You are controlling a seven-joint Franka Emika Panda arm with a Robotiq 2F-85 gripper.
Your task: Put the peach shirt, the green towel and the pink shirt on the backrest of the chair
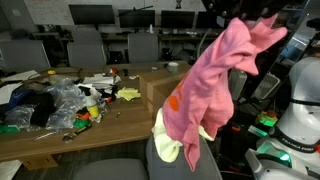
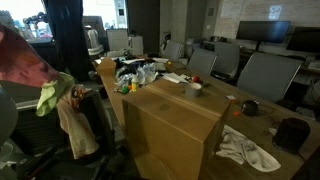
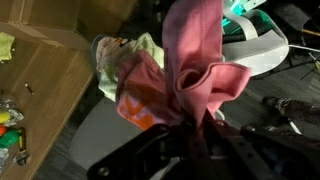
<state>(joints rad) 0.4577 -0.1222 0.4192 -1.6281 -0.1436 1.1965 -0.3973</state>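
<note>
My gripper (image 3: 190,140) is shut on the pink shirt (image 3: 195,60) and holds it up by a bunched fold. The shirt hangs down over the chair's backrest in an exterior view (image 1: 212,85) and shows at the left edge of the other (image 2: 20,60). The green towel (image 1: 168,148) lies on the backrest below it, and also shows in the wrist view (image 3: 140,48) and an exterior view (image 2: 50,96). The peach shirt (image 2: 75,130) hangs on the backrest under the towel; the pink shirt's orange print shows in the wrist view (image 3: 135,108). In an exterior view the gripper (image 1: 258,22) is mostly hidden by cloth.
A wooden table (image 1: 120,125) beside the chair carries a pile of clutter (image 1: 55,105). A large cardboard box (image 2: 170,125) and a white cloth (image 2: 250,150) stand on it. The chair's grey seat (image 3: 95,135) is below. The robot's white base (image 1: 300,115) is close by. Office chairs (image 2: 265,75) stand behind.
</note>
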